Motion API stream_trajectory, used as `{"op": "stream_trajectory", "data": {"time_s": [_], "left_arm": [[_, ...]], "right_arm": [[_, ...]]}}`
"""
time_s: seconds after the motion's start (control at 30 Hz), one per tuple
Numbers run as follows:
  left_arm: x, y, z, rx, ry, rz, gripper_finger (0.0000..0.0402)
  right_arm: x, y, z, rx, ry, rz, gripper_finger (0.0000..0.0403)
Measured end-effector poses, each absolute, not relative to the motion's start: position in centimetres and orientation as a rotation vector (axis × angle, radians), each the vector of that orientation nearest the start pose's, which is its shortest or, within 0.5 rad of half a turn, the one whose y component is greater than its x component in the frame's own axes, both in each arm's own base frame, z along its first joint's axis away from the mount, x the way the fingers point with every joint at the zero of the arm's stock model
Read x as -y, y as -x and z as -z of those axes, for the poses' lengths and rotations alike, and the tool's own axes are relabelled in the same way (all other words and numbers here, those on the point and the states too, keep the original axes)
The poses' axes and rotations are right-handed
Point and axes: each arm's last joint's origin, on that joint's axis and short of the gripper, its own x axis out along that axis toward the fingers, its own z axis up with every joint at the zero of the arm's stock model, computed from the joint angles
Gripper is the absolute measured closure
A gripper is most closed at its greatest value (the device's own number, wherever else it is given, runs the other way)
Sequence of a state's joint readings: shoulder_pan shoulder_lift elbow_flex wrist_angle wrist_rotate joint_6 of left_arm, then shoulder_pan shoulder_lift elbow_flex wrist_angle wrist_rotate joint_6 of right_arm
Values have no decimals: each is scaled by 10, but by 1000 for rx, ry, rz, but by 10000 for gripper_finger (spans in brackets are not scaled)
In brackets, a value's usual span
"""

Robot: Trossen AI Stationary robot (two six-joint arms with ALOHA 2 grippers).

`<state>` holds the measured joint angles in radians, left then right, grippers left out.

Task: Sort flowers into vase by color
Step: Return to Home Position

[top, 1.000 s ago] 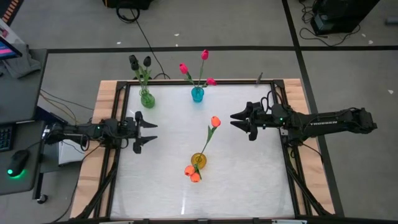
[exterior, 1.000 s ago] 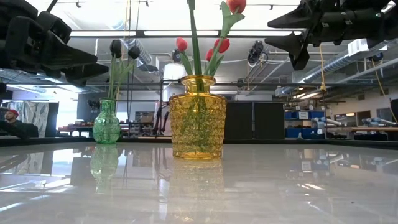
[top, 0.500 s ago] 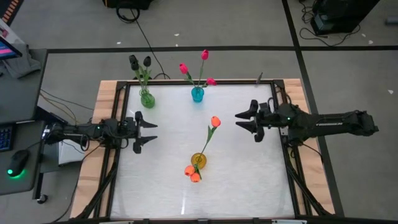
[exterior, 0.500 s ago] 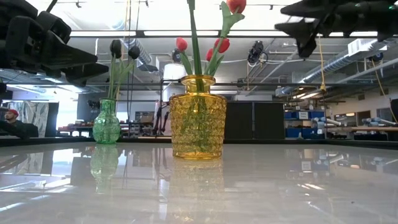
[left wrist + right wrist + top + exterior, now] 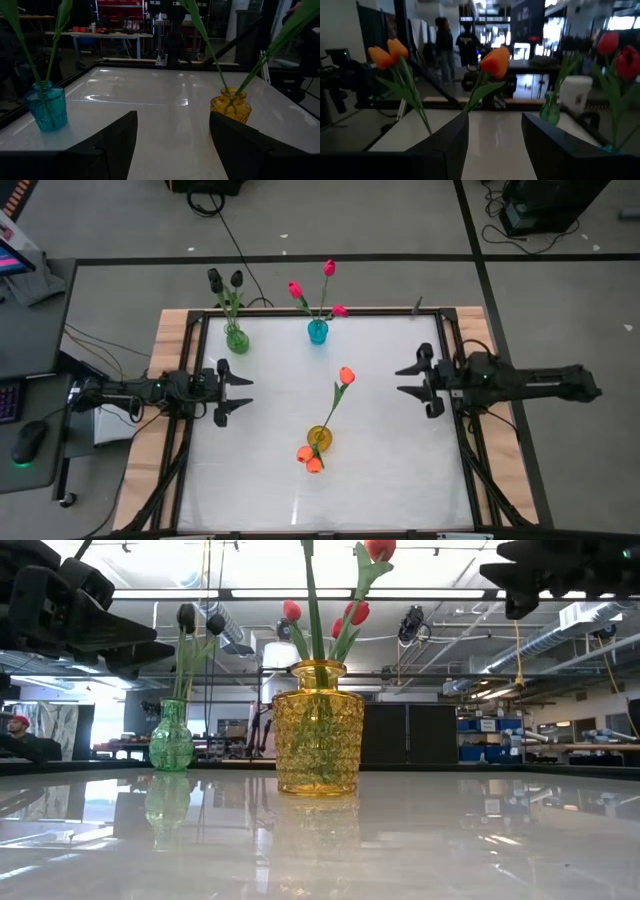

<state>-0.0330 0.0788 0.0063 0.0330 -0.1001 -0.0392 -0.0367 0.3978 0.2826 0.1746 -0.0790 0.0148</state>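
The worktop (image 5: 380, 470) is wide, white and glossy, and no flower lies loose on it. The two arms are at its opposite sides, raised above the surface and well apart from every vase. I judge that they are kept there so that no finger can catch a long stem.

The left claw (image 5: 248, 393) hangs over the left edge. It is released: its fingers are spread and nothing is between them. The right claw (image 5: 400, 380) is over the right edge, also released and empty, and it points toward the middle.

The yellow vase (image 5: 318, 438) stands alone in the middle, a little to the near side. The green vase (image 5: 237, 339) and the blue vase (image 5: 317, 332) stand near each other at the far edge, not touching.

Each vase holds one colour only. The orange flowers (image 5: 345, 376) are in the yellow vase. One stem leans far out, and the other two buds hang just over the rim. The black flowers (image 5: 225, 280) are in the green vase, and the pink-red flowers (image 5: 329, 268) are in the blue vase. The stems are thin and the necks narrow, so they lean against the rims and fan out.

The sorting looks finished to me. What remains is only for the arms to go to their rest posture.
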Motion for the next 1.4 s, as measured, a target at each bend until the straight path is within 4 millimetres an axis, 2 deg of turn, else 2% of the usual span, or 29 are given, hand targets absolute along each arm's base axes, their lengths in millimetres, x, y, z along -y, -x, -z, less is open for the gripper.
{"op": "stream_trajectory", "data": {"time_s": [0.3,0.53,1.13,1.4], "left_arm": [[0,-102,-163,-38,37,-68,147],[0,-102,-163,-38,37,-68,147],[0,-102,-163,-37,37,-68,147],[0,-102,-163,-37,37,-68,147]], "right_arm": [[0,-109,-195,275,57,-47,210],[0,-104,-195,290,69,-45,210],[0,-97,-170,52,72,-50,210],[0,-98,-170,45,73,-53,210]]}}
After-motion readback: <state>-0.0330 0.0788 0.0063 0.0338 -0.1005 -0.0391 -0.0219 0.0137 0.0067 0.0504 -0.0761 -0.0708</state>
